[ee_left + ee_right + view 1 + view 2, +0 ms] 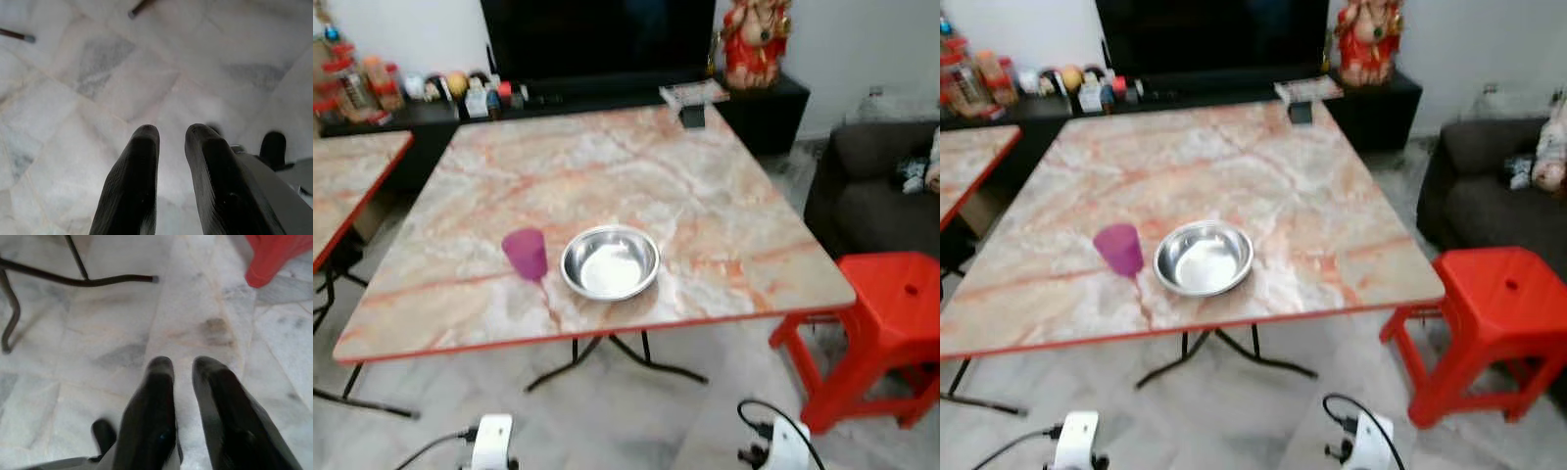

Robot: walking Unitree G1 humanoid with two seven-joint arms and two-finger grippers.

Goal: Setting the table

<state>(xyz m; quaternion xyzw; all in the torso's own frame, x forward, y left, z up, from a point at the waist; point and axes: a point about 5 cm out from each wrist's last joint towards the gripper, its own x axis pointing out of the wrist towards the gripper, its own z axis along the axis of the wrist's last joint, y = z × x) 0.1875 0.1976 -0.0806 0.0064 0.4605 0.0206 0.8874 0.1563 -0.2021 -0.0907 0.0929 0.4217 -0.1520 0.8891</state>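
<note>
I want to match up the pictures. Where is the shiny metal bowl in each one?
Left eye view: the metal bowl sits near the table's front edge, just right of the purple cup.
Right eye view: same bowl, again just right of the cup.
Left wrist view: no bowl here, just floor tiles past the left claw.
Right wrist view: no bowl here; floor tiles past the right claw.
Shared landmark: the red stool, whose foot appears in the right wrist view.

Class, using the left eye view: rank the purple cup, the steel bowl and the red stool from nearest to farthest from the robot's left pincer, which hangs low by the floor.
1. Purple cup: on the table's near edge, almost straight above the left pincer.
2. Steel bowl: just right of the cup.
3. Red stool: far off at the table's right corner.
</note>
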